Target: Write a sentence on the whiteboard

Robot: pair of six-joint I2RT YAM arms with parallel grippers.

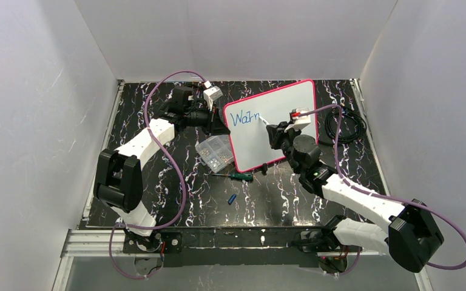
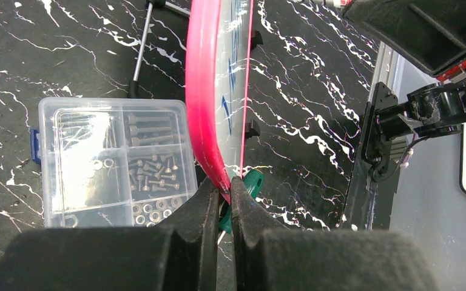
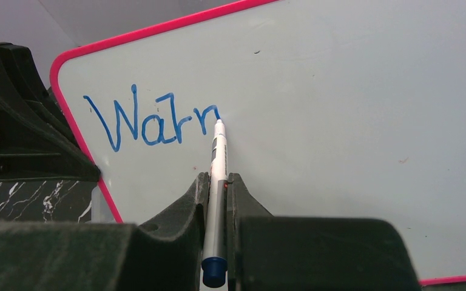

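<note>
The whiteboard [image 1: 282,142] stands raised on edge at the far middle of the table [image 1: 279,194], its writing face turned toward the right arm. The left gripper [image 2: 223,188] is closed on the board's pink rim at the left edge, one finger on each face. The right gripper [image 3: 217,182] is closed on a marker [image 3: 218,163], whose barrel runs up between the fingers with its blue end nearest the camera. The marker tip touches the board at the end of the last letter. The sentence [image 3: 151,121] is one line of blue letters near the board's upper left corner, reading roughly "Warn". A clear parts box [image 1: 215,151] lies just beside the board's lower left corner. A green-handled screwdriver [image 1: 241,176] lies below the board's near edge, and a small blue cap [image 1: 232,198] lies nearer the arm bases.
</note>
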